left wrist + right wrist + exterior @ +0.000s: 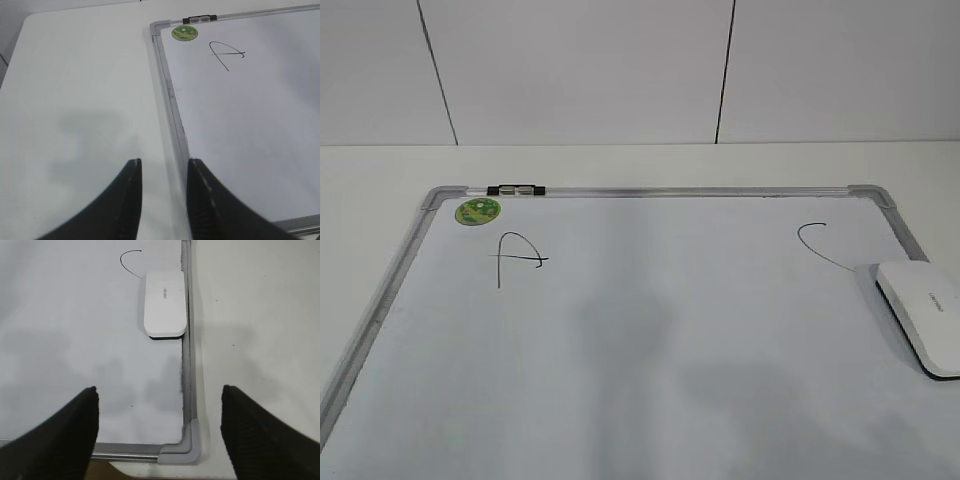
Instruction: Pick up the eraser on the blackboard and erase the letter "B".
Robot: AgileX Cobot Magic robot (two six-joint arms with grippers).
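The blackboard is a white board with a silver-grey frame, lying flat on the table. The white eraser lies on it at the right edge, over the tail of a curved "C"; it also shows in the right wrist view. A small "A" is at the upper left. No letter "B" shows anywhere on the board. My right gripper is open and empty above the board's near right corner. My left gripper is open and empty over the board's left frame. Neither gripper shows in the exterior view.
A round green sticker sits in the board's far left corner beside a black clip on the top frame. White table lies left of the board and right of it. A white panelled wall stands behind.
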